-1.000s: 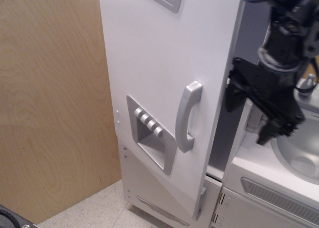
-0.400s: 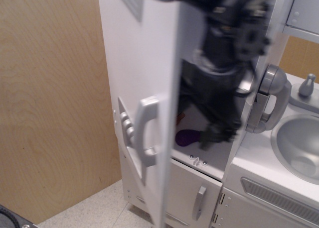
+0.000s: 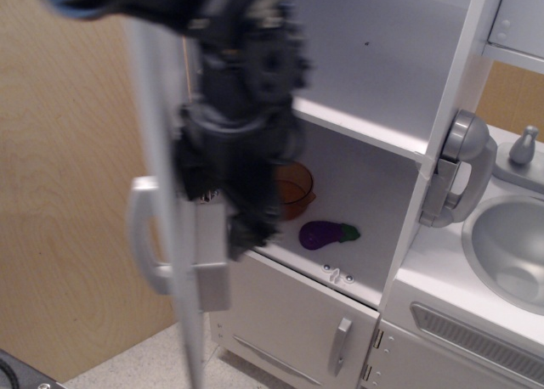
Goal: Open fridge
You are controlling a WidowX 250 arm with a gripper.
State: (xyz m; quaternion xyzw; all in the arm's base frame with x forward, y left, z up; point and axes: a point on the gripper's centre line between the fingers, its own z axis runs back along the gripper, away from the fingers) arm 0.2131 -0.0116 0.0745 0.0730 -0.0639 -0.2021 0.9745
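Note:
The tall white fridge (image 3: 374, 49) stands open. Its large door (image 3: 189, 338) is swung far out to the left and shows edge-on, with the long grey handle (image 3: 143, 240) on its outer side. My black gripper (image 3: 234, 211) is blurred and sits against the inner side of the door, in front of the fridge opening. I cannot tell how its jaws stand. Inside, a white shelf (image 3: 361, 127) shows, with an orange pot (image 3: 296, 188) and a purple eggplant (image 3: 325, 233) on the floor below it.
The small lower door with a short handle (image 3: 340, 345) is shut under the opening. To the right stands the white sink counter with a grey basin (image 3: 510, 253), a tap (image 3: 523, 147) and a grey wall phone (image 3: 459, 170). A wooden wall (image 3: 59, 194) is at left.
The large door has swung from nearly shut to wide open on the left. My arm moved left with it, from the right of the door to in front of the opening.

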